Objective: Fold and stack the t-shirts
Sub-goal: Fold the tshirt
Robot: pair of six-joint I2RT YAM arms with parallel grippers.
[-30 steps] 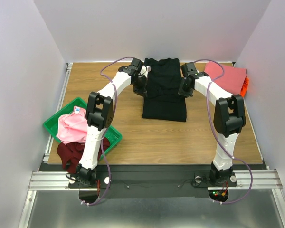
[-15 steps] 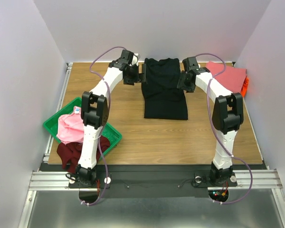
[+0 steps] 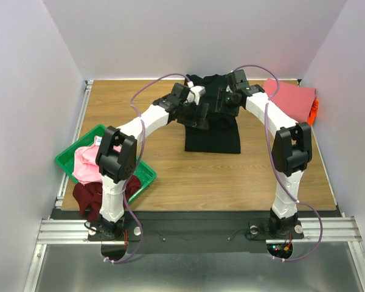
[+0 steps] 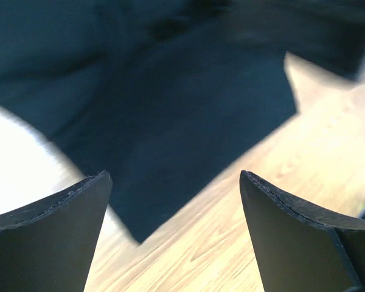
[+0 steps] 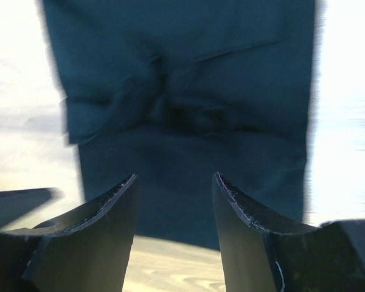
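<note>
My left jaws stand wide apart and empty above the left side of the black t-shirt (image 3: 213, 137), which lies folded into a long strip at the far middle of the desk (image 3: 188, 176). My right jaws hang partly open over its upper part, gripping nothing. The coral-pink t-shirt (image 3: 290, 98) lies flat at the far right corner with the orange one (image 3: 314, 109) peeking out from under it. The light pink t-shirt (image 3: 90, 163) sits in the green tray (image 3: 145, 172); the dark maroon t-shirt (image 3: 88, 196) spills over its near edge.

Left pincer (image 4: 173, 237) spread wide — black t-shirt (image 4: 170, 115) below, blurred.
</note>
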